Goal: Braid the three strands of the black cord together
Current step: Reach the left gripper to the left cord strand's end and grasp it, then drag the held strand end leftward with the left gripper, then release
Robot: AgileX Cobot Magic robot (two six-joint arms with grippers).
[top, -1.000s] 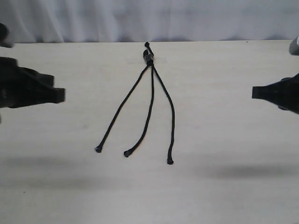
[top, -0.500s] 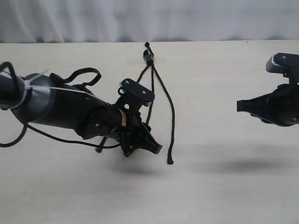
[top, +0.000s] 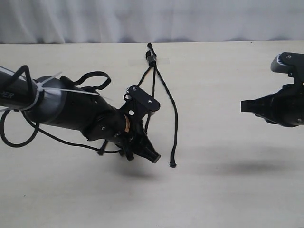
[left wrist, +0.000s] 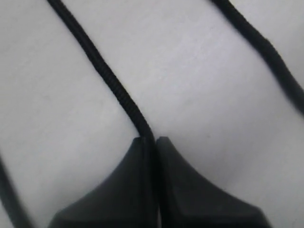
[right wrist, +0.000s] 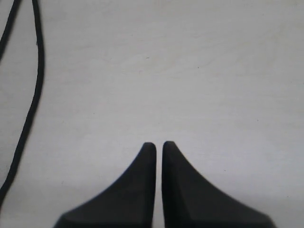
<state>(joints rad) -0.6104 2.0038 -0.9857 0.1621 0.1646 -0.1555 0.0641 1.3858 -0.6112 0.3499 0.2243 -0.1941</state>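
Exterior view: a pale wood-grain bench (top: 228, 190) runs back to a white pleated curtain (top: 190, 19). The bulky black left arm (top: 71, 111) hides parts of the left and middle strands. The thin black braided cord (top: 151, 58) lies under clear tape (top: 164, 61) at the far middle, and its three woven, knobby-tipped strands (top: 175, 114) fan nearward. The left gripper (top: 154, 156) has its jaws pinched on the middle strand (left wrist: 104, 78). The right gripper (top: 243, 107), well to the right, has its jaws nearly touching and holds nothing.
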